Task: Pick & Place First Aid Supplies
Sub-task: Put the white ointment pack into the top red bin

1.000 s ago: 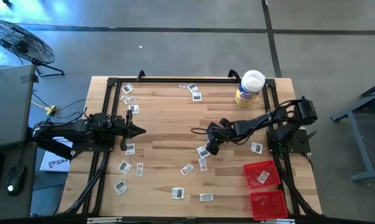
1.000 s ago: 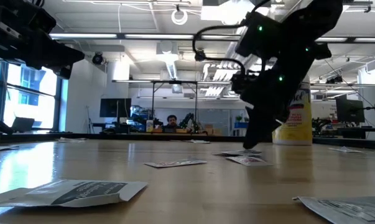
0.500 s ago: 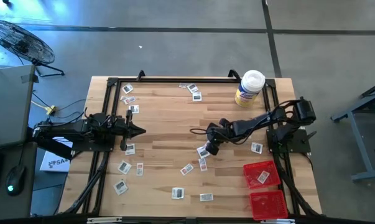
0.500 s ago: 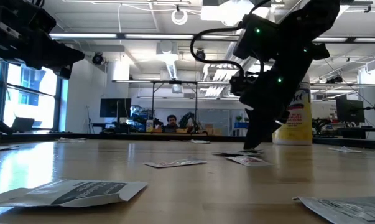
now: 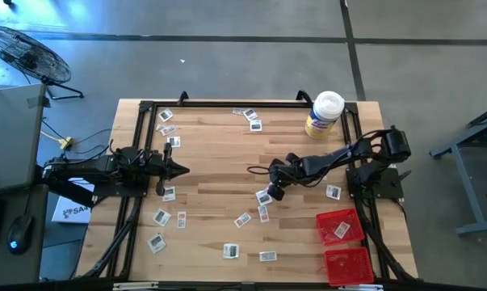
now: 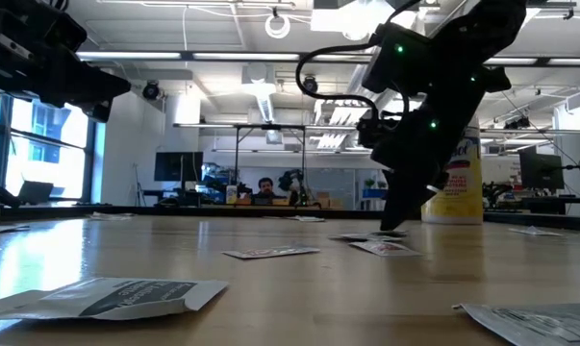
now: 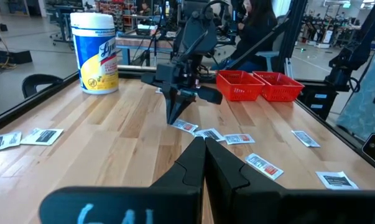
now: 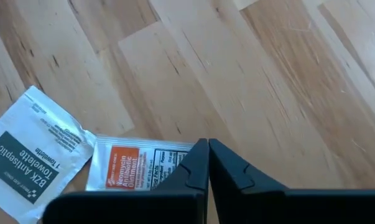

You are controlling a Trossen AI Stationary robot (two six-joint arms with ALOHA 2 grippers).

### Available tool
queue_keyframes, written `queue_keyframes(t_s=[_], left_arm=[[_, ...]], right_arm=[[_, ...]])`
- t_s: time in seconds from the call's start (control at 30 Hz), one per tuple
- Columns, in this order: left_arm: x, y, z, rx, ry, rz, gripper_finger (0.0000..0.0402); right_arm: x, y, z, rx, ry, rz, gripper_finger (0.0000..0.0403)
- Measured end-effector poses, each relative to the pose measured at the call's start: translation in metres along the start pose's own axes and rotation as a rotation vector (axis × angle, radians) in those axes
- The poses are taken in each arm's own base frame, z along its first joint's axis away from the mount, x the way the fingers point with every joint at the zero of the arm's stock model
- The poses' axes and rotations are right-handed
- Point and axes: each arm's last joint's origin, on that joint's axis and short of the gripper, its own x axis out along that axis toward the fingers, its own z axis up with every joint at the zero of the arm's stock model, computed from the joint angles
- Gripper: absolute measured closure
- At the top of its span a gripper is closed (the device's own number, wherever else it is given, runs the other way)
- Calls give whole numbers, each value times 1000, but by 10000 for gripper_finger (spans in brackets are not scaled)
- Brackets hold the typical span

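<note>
Several small white first aid packets lie flat across the wooden table [image 5: 219, 153]. My right gripper [image 5: 269, 194] points steeply down at mid-table, shut, its tips [image 8: 207, 144] meeting at an orange-labelled packet [image 8: 131, 165]. Beside that packet lies a wider towelette packet [image 8: 35, 155]. The low view shows the same gripper [image 6: 390, 226] down at the tabletop. My left gripper [image 5: 182, 170] waits shut and level at the table's left side, touching nothing. My right gripper comes slanting down from above onto the orange-labelled packet, its shut fingertips meeting at the packet's long edge [image 8: 190, 145], near one end. The fingers cover the contact, so I cannot see how much of the edge lies between them. The packet lies flat on the table.
Two red trays [image 5: 338, 226] [image 5: 348, 265] stand at the near right corner, one holding a packet. A yellowish jar with a white lid [image 5: 325, 113] stands at the far right. More packets lie near the gripper [image 5: 243, 220] and along the left [image 5: 161, 217]. A black frame edges the table.
My right gripper has stayed over the same packet, tipped slightly, and brought its fingers together at it. The packet has not moved from the table.
</note>
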Motion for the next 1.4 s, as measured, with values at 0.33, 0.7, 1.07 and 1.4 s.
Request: queue_keyframes(t_s=[0.33,0.7,1.07,1.4], left_arm=[[0,0,0,0,0,0,400],[0,0,0,0,0,0,400],[0,0,0,0,0,0,400],[0,0,0,0,0,0,400]], right_arm=[[-34,-9,-1,44,23,7,402],[-42,-11,-7,113,137,88,384],[-27,-20,-3,369,180,46,295],[-18,-18,-3,278,197,77,308]])
